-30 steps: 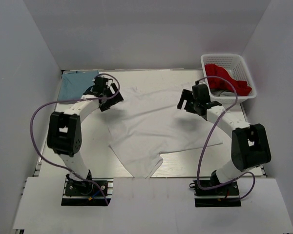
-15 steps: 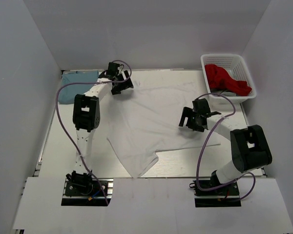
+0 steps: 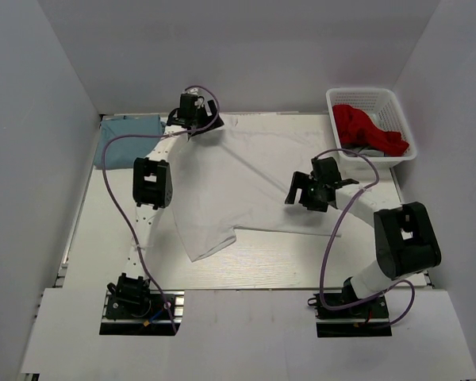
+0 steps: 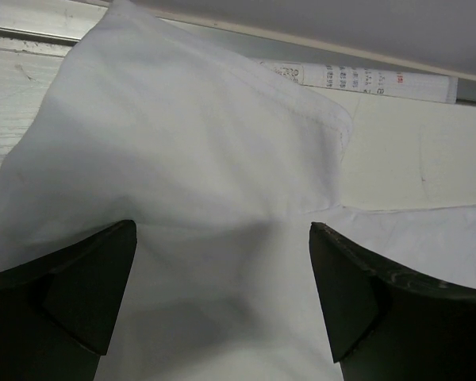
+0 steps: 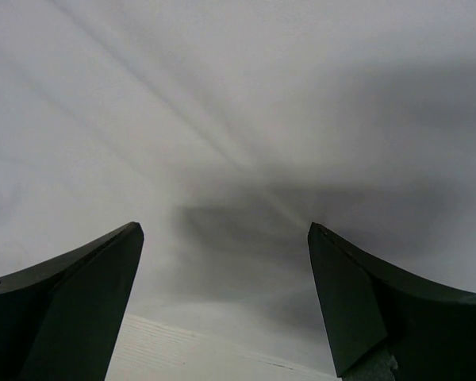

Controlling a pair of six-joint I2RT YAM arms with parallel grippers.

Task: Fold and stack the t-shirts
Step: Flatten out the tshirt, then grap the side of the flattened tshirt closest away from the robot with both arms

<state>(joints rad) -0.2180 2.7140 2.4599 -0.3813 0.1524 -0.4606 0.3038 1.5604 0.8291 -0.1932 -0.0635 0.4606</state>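
Two sets of jaws, both wide open, nothing gripped: right arm (image 3: 404, 238) hangs over the white tee (image 3: 246, 186) spread across the bench (image 3: 301, 262), left arm (image 3: 152, 182) reaches its far-left corner. Blue tee (image 3: 127, 135) sits back-left.

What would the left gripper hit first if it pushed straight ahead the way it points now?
Probably the plain white cotton t-shirt, whose raised fold sits just ahead of the open left gripper; depth is hard to judge.
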